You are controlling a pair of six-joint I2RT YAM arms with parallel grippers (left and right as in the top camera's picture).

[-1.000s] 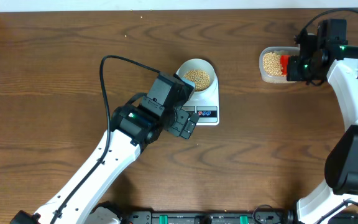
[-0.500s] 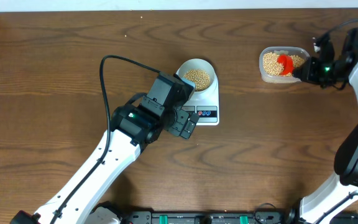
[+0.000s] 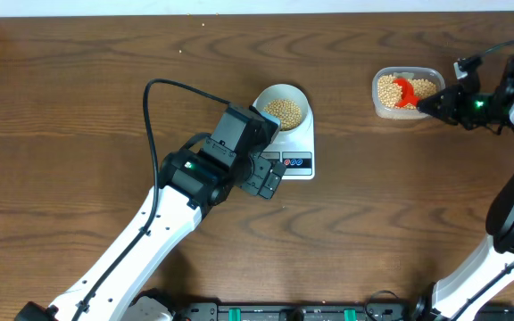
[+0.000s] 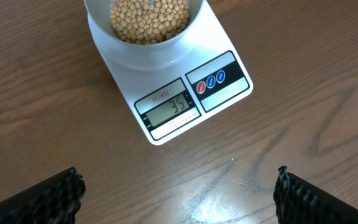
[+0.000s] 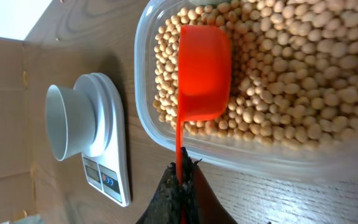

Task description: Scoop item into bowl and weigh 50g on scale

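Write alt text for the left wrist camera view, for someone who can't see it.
A white kitchen scale reads 35 with a pale bowl of tan beans sitting on it, seen from above on a brown wooden table. The robot's dark jaws stand wide apart at the bottom corners, touching nothing.

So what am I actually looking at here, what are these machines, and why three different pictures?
Two robot arms work at a wooden table. One picture looks down from above. The other two come from small cameras on each arm's wrist. A white scale carries a bowl of beans, and its display reads 35. The left tool hangs open near the scale, holding nothing. The right tool grips the thin handle of a red scoop, whose cup sits among more beans in a clear tub.
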